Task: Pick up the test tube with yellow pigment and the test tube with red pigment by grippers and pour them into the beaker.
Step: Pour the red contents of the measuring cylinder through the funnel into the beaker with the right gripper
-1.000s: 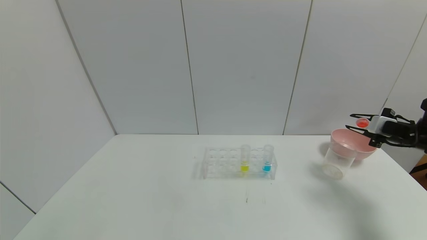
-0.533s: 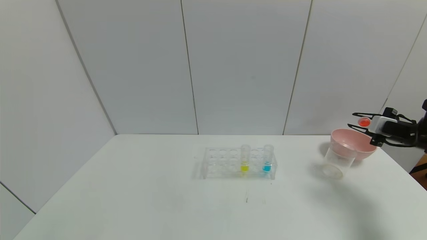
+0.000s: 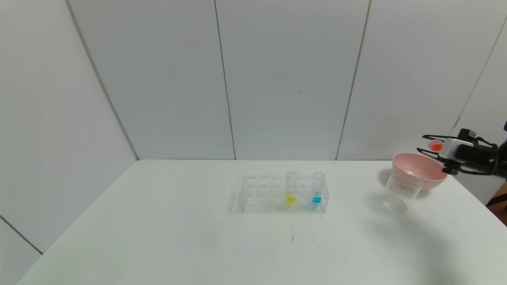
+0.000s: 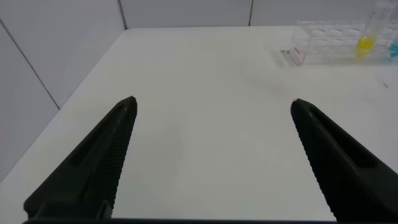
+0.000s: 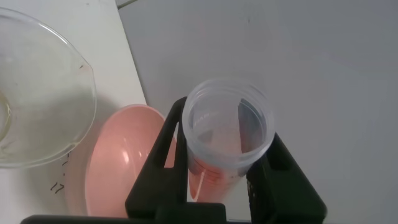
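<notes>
Clamped between the black pointed fingers of our right gripper (image 3: 428,145) is the small clear round-bottomed test tube with red pigment (image 3: 435,146), held raised above the far-right part of the white table (image 3: 158,221), over the far rim of the pink round bowl (image 3: 420,171); in the right wrist view the tube's open mouth (image 5: 229,119) faces the camera, with orange-red liquid low inside it and the bowl (image 5: 124,162) beneath. We find the clear tapered plastic beaker (image 3: 400,193) standing on the table just in front of the bowl, touching or overlapping it in the head view. Well apart, near the table's middle, the clear many-holed rack (image 3: 283,194) holds upright the test tube with yellow pigment (image 3: 291,188) and, beside it, a like tube with blue liquid (image 3: 317,188). Our left gripper (image 4: 211,162) hovers over the table's left part, its jaws wide apart and holding nothing.
</notes>
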Controlling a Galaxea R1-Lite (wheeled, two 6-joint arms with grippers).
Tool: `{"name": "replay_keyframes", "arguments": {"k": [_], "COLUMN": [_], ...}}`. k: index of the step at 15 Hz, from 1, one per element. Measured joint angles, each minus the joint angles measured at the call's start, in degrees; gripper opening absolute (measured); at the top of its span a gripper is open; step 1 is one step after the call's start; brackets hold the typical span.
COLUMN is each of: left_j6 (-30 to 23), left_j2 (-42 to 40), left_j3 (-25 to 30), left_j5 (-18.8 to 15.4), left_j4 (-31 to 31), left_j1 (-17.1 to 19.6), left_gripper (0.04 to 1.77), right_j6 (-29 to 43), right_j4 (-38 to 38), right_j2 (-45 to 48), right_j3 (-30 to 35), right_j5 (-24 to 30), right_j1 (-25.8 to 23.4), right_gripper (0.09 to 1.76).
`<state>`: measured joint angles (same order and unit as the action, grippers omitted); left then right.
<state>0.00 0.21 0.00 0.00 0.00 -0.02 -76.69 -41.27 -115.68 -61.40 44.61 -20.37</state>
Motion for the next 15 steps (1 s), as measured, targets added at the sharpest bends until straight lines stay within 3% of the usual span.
{"name": "replay_keyframes", "arguments": {"k": [6,15], "left_j6": [0.0,0.0], "left_j2": [0.0,0.0], "left_j3": [0.0,0.0], "left_j5": [0.0,0.0], "left_j4": [0.0,0.0], "left_j1": [0.0,0.0], "left_gripper": [1.76,1.76], "right_j6": [0.1,-0.9], "right_j4": [-0.2,0.2], "right_j2": [-0.1,0.0], "right_j3": [-0.5,-0.6], "right_j5": [-0.4,-6.9], "right_j1": [-0.1,1.9], "right_gripper": [0.59,0.59]}}
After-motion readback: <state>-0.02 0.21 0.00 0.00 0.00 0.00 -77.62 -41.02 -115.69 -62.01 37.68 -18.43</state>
